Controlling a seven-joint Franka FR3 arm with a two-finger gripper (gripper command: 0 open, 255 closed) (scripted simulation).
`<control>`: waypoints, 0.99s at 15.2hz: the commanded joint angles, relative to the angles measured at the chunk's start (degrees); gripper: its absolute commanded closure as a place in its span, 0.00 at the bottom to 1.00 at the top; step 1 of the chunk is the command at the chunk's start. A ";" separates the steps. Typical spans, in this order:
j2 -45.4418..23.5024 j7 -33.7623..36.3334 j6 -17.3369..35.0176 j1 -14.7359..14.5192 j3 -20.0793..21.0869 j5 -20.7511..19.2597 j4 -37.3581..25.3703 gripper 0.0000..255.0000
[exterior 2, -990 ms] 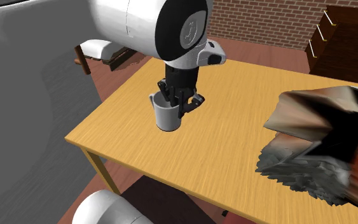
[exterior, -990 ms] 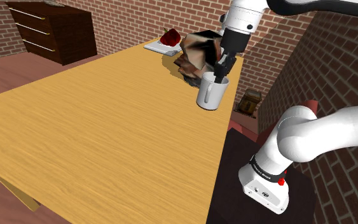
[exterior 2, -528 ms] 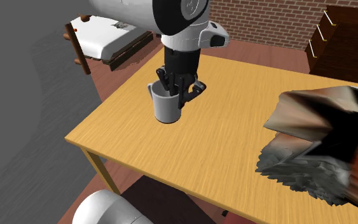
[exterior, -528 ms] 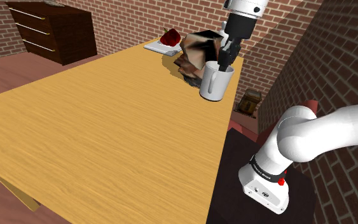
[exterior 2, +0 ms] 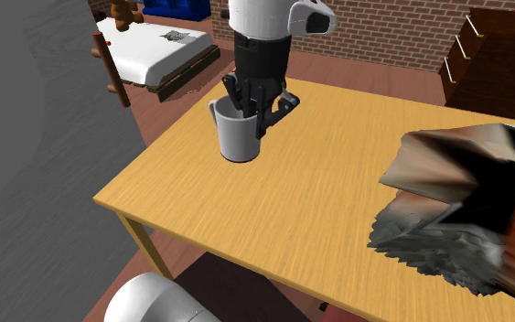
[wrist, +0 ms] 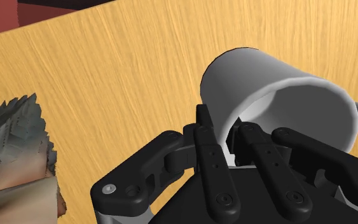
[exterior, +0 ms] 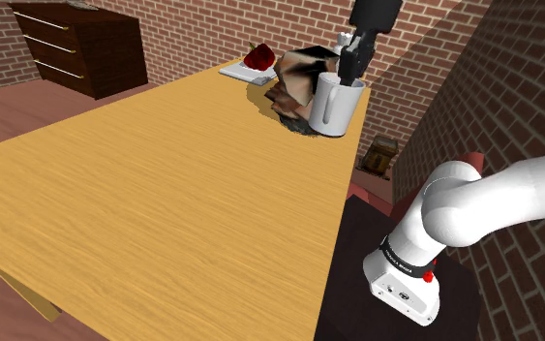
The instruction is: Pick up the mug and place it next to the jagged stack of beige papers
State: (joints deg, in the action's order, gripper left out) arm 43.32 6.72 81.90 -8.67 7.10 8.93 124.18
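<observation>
Since a second ago the mug (exterior: 336, 105) has risen in the shoulder view, clear of the table (exterior: 144, 194), and in the second exterior view the arm has raised it higher. The gripper (exterior 2: 253, 108) is clamped on the mug's wall, one black finger inside the rim and the other outside; the wrist view shows this pinch, with the handle on the side away from the fingers. In the shoulder view the mug sits just to the right of the jagged stack of papers (exterior: 294, 87), upright. Its base does not touch the wood. The wrist view shows a strip of bare table between the gripper (wrist: 225, 137) and the stack's ragged edge (wrist: 12, 159). To finish well, the arm should probably lower the mug straight down with the rim level and keep it off the paper's points. It should also stay in from the table edge close by, parting the fingers only once the base is flat on the wood.
</observation>
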 commanded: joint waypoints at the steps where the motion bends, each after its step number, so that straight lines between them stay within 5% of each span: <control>1: -0.66 0.06 -1.35 0.06 -0.16 -0.14 -2.00 1.00; 15: -6.60 1.21 -11.03 0.29 -0.60 -0.61 -17.66 1.00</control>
State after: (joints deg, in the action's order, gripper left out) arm 37.16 7.95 71.58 -8.41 6.62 8.40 107.68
